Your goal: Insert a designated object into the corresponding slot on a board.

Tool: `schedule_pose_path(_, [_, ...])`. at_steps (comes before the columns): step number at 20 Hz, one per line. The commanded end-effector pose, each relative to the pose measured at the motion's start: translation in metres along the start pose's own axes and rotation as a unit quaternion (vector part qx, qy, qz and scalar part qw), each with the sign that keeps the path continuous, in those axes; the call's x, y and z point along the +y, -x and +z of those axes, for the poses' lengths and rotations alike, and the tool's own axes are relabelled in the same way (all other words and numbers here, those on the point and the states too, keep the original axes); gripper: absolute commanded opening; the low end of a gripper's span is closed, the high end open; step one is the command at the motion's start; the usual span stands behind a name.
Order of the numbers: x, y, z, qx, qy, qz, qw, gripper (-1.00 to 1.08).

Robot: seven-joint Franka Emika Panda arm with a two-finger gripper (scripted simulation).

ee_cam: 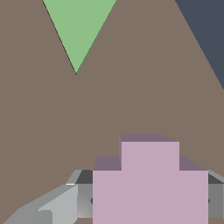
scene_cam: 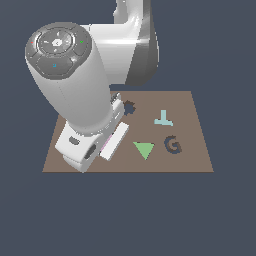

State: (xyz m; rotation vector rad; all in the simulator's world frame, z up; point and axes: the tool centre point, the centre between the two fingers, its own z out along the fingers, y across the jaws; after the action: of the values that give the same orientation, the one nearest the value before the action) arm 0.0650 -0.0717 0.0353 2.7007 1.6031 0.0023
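Closest to the wrist camera: end effector (ee_cam: 148, 205) clamped on the lilac-pink lobed piece (ee_cam: 149, 183), held just above the brown board (scene_cam: 195, 160). Beyond it, a green triangle (ee_cam: 78, 30). Farther along the board, a dark G-shaped cut-out (scene_cam: 173, 145), reading as the letter G, and a pale T shape (scene_cam: 163, 119). The dark gear-shaped slot (scene_cam: 129, 107), unfilled, beside the arm.

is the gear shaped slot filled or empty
Empty: the gear-shaped slot shows dark on the board, and the pink piece sits at the gripper.
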Motion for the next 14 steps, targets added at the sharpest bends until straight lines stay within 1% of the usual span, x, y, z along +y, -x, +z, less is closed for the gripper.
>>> schedule_pose_path(1, [-0.010,-0.009,-0.001,0.000,0.000,-0.064,0.9979,-1.00])
schedule_pose_path(4, [-0.024,-0.018,-0.001,0.000,0.000,-0.139,0.9903,-1.00])
schedule_pose_path(7, [-0.039,-0.025,-0.002,0.000,0.000,-0.213,0.9770,-1.00])
schedule_pose_path(10, [-0.054,-0.029,-0.003,0.000,0.000,-0.285,0.9584,-1.00])
schedule_pose_path(12, [-0.065,-0.031,-0.003,0.000,0.000,-0.332,0.9432,-1.00])
schedule_pose_path(14, [-0.076,-0.031,-0.003,0.000,0.000,-0.378,0.9259,-1.00])
